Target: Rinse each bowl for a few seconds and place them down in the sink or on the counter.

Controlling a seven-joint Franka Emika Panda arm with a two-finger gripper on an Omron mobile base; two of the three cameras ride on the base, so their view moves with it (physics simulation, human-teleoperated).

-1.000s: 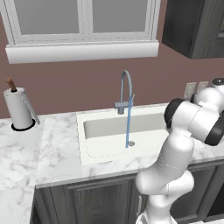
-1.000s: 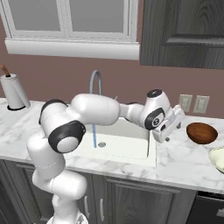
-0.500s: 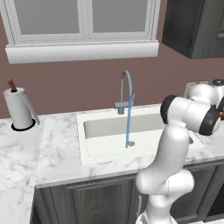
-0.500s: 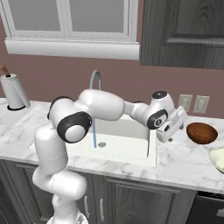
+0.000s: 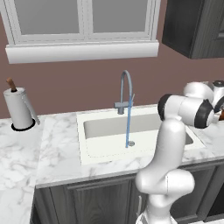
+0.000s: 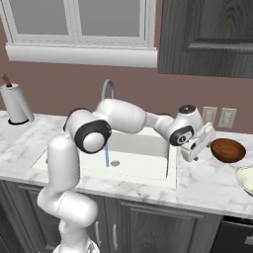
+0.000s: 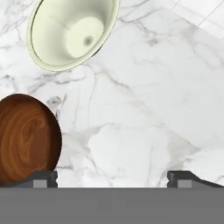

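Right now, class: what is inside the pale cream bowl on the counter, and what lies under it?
The pale cream bowl holds nothing; its glossy inner wall and base show bare. It sits on the marble counter, but the patch directly beneath it is covered.

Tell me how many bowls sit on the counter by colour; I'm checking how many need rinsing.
Reddish-brown bowl: 1
Pale cream bowl: 1
Total: 2 bowls, both on the marble counter right of the sink, apart from each other and not yet picked up.
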